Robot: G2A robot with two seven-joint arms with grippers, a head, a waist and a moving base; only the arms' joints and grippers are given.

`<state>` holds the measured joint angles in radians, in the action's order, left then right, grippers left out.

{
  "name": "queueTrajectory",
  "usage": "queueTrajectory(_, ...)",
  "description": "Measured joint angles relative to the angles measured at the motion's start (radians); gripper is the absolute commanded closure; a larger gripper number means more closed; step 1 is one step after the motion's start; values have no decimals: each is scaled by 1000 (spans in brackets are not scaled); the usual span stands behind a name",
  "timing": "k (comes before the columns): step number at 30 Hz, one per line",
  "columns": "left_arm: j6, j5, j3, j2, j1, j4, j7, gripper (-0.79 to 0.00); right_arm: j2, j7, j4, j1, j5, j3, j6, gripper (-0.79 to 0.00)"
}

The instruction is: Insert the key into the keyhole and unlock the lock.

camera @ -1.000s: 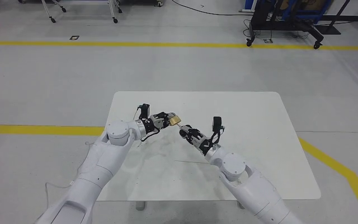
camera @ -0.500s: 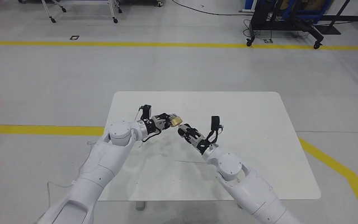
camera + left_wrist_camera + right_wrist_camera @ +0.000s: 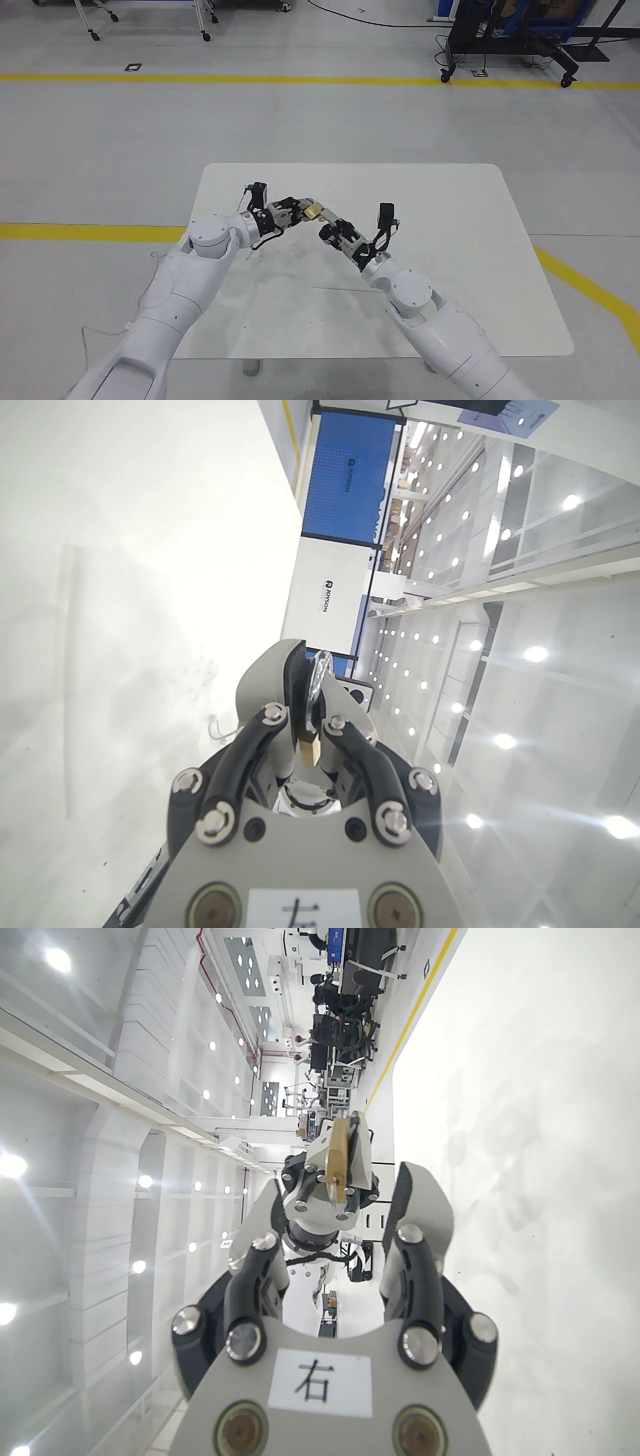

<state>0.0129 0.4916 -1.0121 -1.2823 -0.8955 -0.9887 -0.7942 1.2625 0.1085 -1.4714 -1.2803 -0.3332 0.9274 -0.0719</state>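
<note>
The right arm has edged left, bringing the right gripper (image 3: 329,232) closer to the lock (image 3: 313,211), its fingers spread wide with nothing between them. The left gripper (image 3: 302,210) is clamped on the lock, held above the table (image 3: 450,200) left of centre (brass body toward the right gripper). What looks like a small silvery key (image 3: 333,1196) sticks out of the lock's end.
</note>
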Motion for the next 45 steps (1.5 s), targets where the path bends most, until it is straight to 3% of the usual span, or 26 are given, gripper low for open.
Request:
queueTrajectory(3,-62,12,-18,3,-17,-27,-18,0,0,0,0,0,0,0,0,-785)
queueTrajectory(5,-103,22,-30,6,-31,-42,-34,0,0,17,-11,-7,-17,2,-12,-382)
queueTrajectory(7,-129,28,-39,7,-40,-51,-46,0,-2,79,-22,-23,-71,20,-50,-317)
queueTrajectory(10,-161,31,-49,9,-50,-62,-58,0,-8,191,-18,-40,-149,56,-88,-311)
queueTrajectory(14,-165,30,-56,10,-57,-67,-62,0,-14,318,-7,-44,-219,84,-68,-296)
queueTrajectory(21,-164,24,-57,9,-61,-71,-65,0,-14,431,1,-37,-295,103,-33,-197)
queueTrajectory(35,-165,14,-59,8,-63,-75,-78,0,4,457,42,4,-366,92,-9,-182)
queueTrajectory(38,-163,10,-59,8,-63,-76,-80,0,7,448,52,8,-382,97,-13,-3)
queueTrajectory(45,-164,6,-60,7,-62,-76,-86,0,12,466,70,9,-431,106,4,0)
